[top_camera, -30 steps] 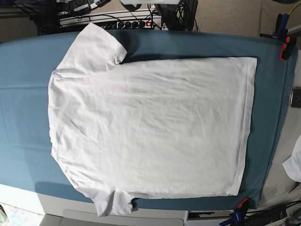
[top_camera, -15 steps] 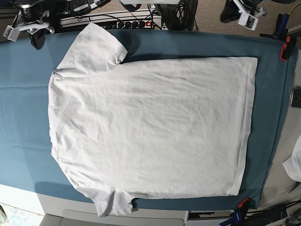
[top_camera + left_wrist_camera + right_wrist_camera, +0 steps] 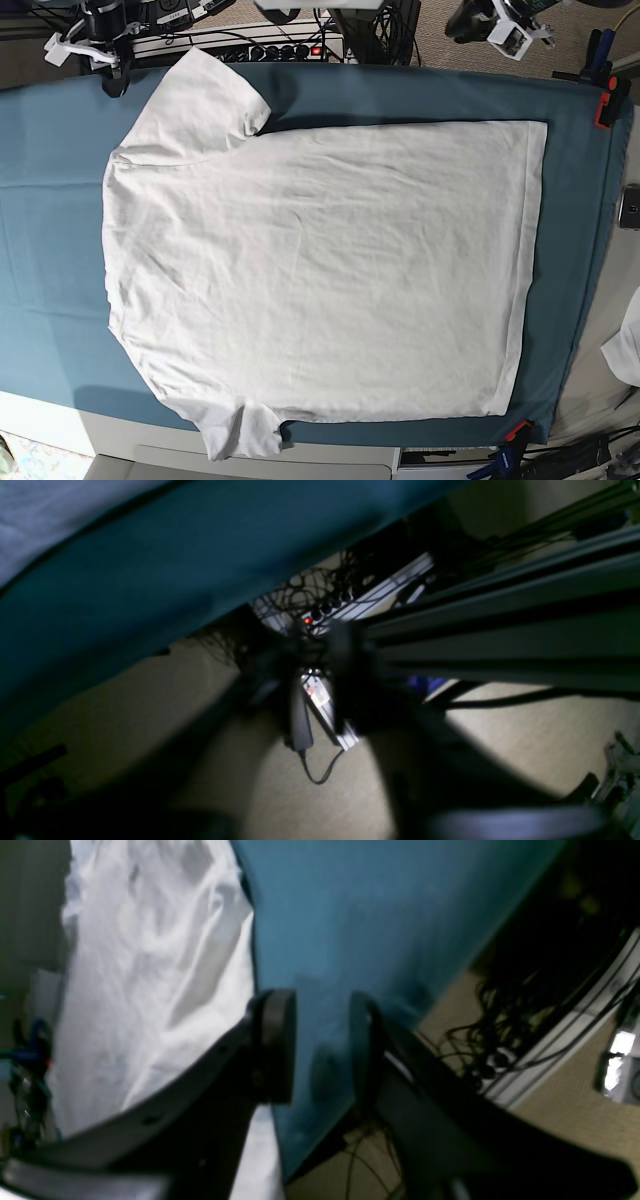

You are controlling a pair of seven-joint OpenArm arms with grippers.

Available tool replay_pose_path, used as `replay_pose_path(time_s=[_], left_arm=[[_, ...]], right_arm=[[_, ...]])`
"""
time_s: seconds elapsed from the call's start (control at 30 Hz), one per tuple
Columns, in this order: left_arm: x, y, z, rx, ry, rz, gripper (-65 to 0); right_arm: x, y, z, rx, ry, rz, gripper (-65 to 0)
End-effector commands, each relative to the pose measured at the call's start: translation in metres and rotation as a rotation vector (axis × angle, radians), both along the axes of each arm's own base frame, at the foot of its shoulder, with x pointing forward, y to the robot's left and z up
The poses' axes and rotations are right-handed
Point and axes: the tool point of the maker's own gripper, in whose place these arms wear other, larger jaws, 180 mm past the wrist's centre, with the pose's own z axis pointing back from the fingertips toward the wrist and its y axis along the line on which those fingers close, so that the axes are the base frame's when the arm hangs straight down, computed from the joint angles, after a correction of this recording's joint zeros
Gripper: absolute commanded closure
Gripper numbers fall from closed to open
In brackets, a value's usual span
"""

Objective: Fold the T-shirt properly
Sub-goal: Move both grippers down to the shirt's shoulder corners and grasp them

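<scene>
The white T-shirt lies spread flat on the teal cloth, its neck end to the left and its hem to the right. My right gripper hovers at the table's back left edge, just left of the far sleeve. In the right wrist view this gripper is open and empty above the teal cloth, with the T-shirt to its left. My left gripper hangs beyond the back right edge. In the blurred left wrist view its dark fingers stand apart with nothing between them.
A red clamp and a blue clamp pin the cloth at the right. A phone and a small white fabric scrap lie off the right edge. A power strip and cables sit behind the table.
Both arms came into view along the back edge. The right gripper then moved right toward the far sleeve, and the left gripper shifted a little left. The T-shirt has not moved.
</scene>
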Motion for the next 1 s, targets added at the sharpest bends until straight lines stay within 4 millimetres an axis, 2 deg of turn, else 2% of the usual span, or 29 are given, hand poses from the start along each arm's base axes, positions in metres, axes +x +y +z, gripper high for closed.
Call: replay_pose_path(time_s=[0.0, 0.07, 0.37, 0.47, 0.6, 0.73, 0.8, 0.83, 0.9, 0.97], left_arm=[[0.003, -0.003, 0.007, -0.022, -0.022, -0.004, -20.9], [0.006, -0.003, 0.008, -0.022, -0.031, -0.004, -26.2], [0.016, -0.001, 0.004, 0.010, -0.042, -0.021, -26.7], [0.017, -0.001, 0.004, 0.011, -0.043, -0.021, -26.7], [0.018, 0.004, 0.000, 0.052, -0.050, -0.028, -26.7], [0.022, 0.019, -0.010, 0.133, -0.013, 0.022, -26.7], [0.035, 0.034, -0.017, 0.204, 0.010, 0.077, -26.7], [0.047, 0.045, -0.016, 0.228, -0.005, 0.136, -26.7], [0.074, 0.067, -0.006, 0.219, -0.050, 0.288, -26.7], [0.093, 0.082, 0.005, 0.193, -0.091, 0.363, -26.7]], right_arm=[[-0.005, -0.006, 0.002, -0.032, 0.017, -0.004, -19.2], [-0.002, -0.009, 0.007, -0.049, -0.003, -0.011, -19.2], [0.030, 0.018, -0.001, -0.014, 0.009, 0.133, -19.2], [0.037, 0.037, -0.008, 0.013, 0.025, 0.191, -19.2], [0.046, 0.074, -0.022, 0.049, 0.057, 0.300, -19.2], [0.051, 0.101, -0.030, 0.063, 0.078, 0.380, -17.6], [0.050, 0.106, -0.032, 0.060, 0.093, 0.402, -6.9], [0.049, 0.107, -0.034, 0.057, 0.104, 0.409, -1.5], [0.047, 0.105, -0.035, 0.040, 0.120, 0.417, 0.0], [0.046, 0.103, -0.037, 0.022, 0.134, 0.425, 0.0]])
